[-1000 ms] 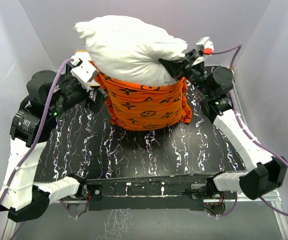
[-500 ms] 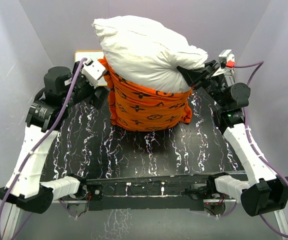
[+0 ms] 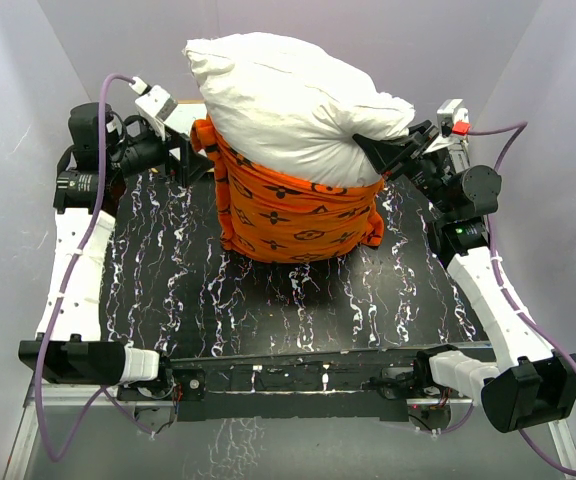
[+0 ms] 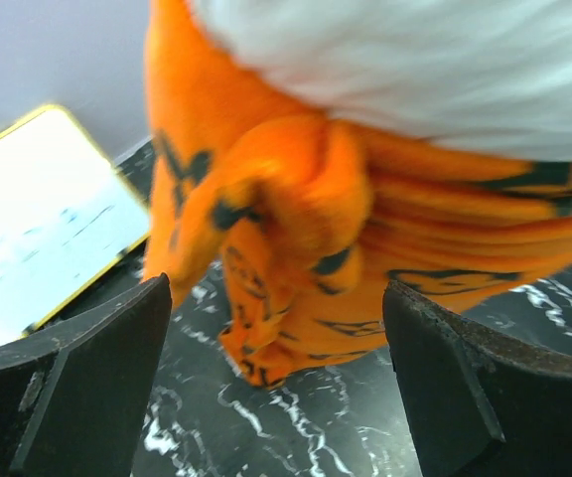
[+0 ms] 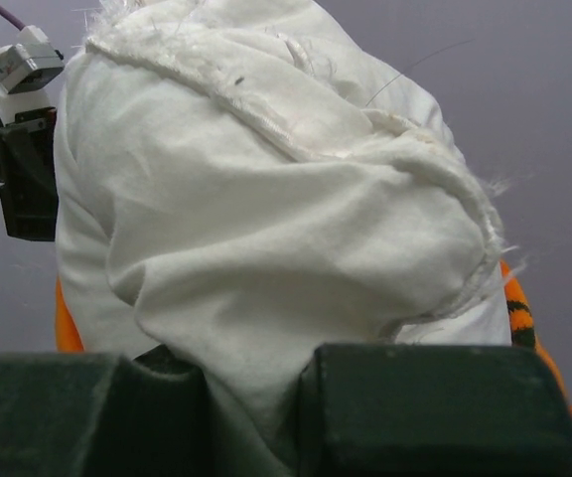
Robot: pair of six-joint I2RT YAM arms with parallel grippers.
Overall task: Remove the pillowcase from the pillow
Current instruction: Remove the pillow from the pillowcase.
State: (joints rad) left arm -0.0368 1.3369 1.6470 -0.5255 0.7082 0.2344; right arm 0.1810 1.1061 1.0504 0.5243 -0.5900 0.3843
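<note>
The plump white pillow (image 3: 288, 105) stands upright at the back of the table. Its lower half sits in the orange pillowcase (image 3: 298, 215), printed with dark motifs and bunched down toward the tabletop. My right gripper (image 3: 376, 155) is shut on the pillow's right corner; in the right wrist view white fabric (image 5: 266, 199) is pinched between its fingers (image 5: 435, 407). My left gripper (image 3: 190, 160) hangs open just left of the pillowcase. In the left wrist view a bunched orange corner (image 4: 296, 229) lies beyond the wide-apart jaws, with nothing between them.
A yellow-framed whiteboard (image 4: 38, 219) lies at the back left, behind my left gripper. The black marbled tabletop (image 3: 268, 300) stretches in front of the pillow. Grey walls close in on the left, right and back.
The right gripper pulled the pillow to the right, then held still. The left arm moved toward the back and a little down, beside the pillowcase, its jaws narrowing slightly.
</note>
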